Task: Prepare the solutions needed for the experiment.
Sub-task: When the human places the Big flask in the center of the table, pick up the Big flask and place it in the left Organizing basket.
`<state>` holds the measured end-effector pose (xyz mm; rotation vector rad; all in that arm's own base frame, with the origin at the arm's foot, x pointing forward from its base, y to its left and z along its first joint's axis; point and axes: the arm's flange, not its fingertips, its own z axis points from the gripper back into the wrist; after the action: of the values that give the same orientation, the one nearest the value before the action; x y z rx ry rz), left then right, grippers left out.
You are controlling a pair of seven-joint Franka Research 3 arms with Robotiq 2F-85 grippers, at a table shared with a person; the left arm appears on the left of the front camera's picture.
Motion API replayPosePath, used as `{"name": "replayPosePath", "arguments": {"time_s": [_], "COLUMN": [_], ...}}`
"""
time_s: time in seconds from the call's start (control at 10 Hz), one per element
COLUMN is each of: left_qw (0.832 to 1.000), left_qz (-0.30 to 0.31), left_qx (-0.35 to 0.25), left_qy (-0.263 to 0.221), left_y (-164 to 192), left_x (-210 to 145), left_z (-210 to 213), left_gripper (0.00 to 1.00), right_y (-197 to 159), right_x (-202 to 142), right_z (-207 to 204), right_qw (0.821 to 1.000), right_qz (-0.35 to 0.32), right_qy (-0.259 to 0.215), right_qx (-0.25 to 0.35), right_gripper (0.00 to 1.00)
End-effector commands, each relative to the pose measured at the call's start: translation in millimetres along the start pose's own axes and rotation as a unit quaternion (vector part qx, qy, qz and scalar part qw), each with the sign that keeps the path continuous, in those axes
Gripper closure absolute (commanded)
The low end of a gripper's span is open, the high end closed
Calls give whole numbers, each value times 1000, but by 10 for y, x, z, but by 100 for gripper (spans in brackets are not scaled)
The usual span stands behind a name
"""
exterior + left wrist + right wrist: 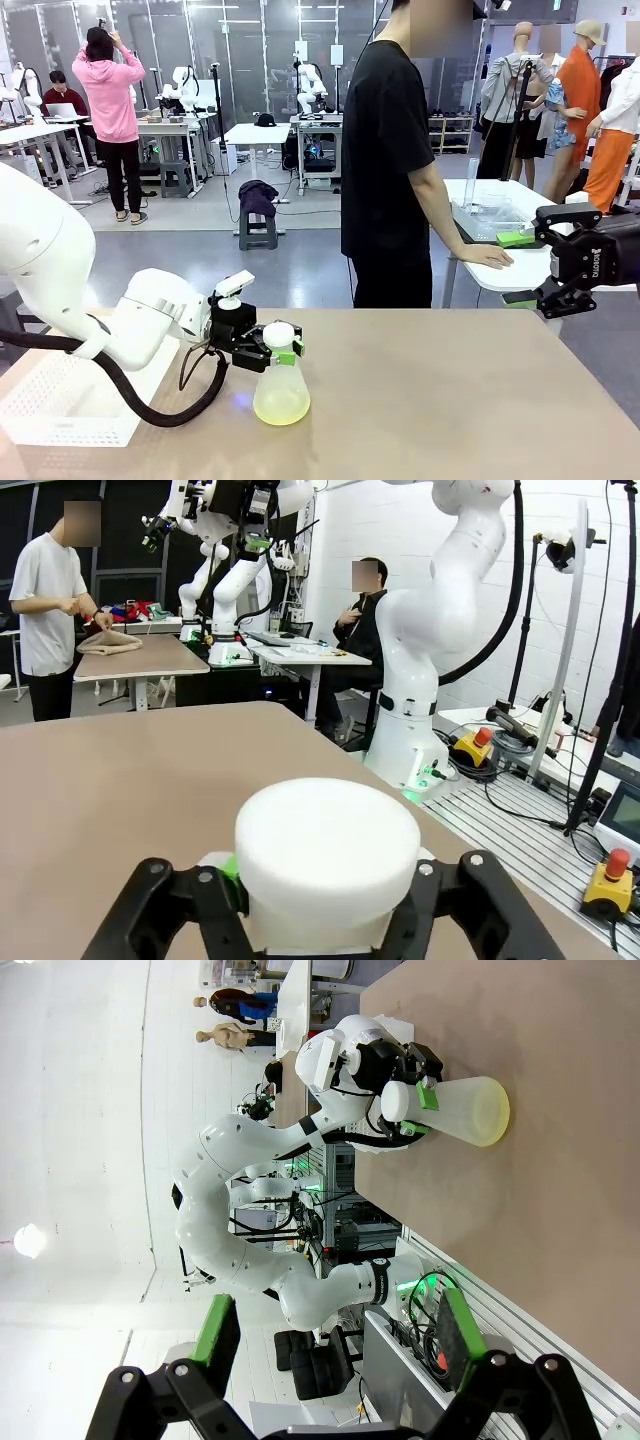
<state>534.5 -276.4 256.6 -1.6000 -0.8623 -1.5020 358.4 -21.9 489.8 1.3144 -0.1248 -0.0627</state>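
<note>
A frosted conical flask (281, 388) stands on the tan table (450, 400), left of centre, with pale yellow solutions (281, 407) in its bottom. My left gripper (279, 350) is shut on the flask's narrow neck, just under its white cap (327, 865), and the black fingers (180, 905) hug both sides. My right gripper (524, 268) hangs open in the air at the right edge, well away from the flask, with nothing between its green pads (455, 1335). The right wrist view shows the flask (470, 1110) and the left gripper (405, 1100) far off.
A white mesh basket (60, 400) sits at the table's near left corner. A person in a black shirt (385, 150) stands at the far side, one hand (490, 257) resting on a white side table holding clear labware (495, 210).
</note>
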Motion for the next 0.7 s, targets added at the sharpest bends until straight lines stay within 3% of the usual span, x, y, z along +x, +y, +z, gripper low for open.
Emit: {"name": "replayPosePath", "arguments": {"time_s": [0.0, 0.2, 0.3, 0.4, 0.6], "left_qw": [1000, 1000, 1000, 1000, 1000], "left_qz": [1, 6, 10, 13, 1], "left_qx": [-5, 10, 5, 1, -5], "left_qy": [-7, -7, -3, -5, 1], "left_y": [33, 24, 3, -31, -98], "left_x": [-32, 42, 139, 274, 668], "left_z": [-7, -22, -51, -77, -144], "left_gripper": [94, 100, 93, 100, 100], "right_y": [3, 3, 3, 3, 3], "right_x": [2, 2, 2, 2, 2], "right_z": [0, 0, 0, 0, 0], "right_qw": [1000, 1000, 1000, 1000, 1000], "right_qz": [1, 1, 1, 1, 1], "right_qy": [-1, -1, -1, -1, -1], "right_qx": [4, 4, 4, 4, 4], "right_gripper": [0, 0, 0, 0, 0]}}
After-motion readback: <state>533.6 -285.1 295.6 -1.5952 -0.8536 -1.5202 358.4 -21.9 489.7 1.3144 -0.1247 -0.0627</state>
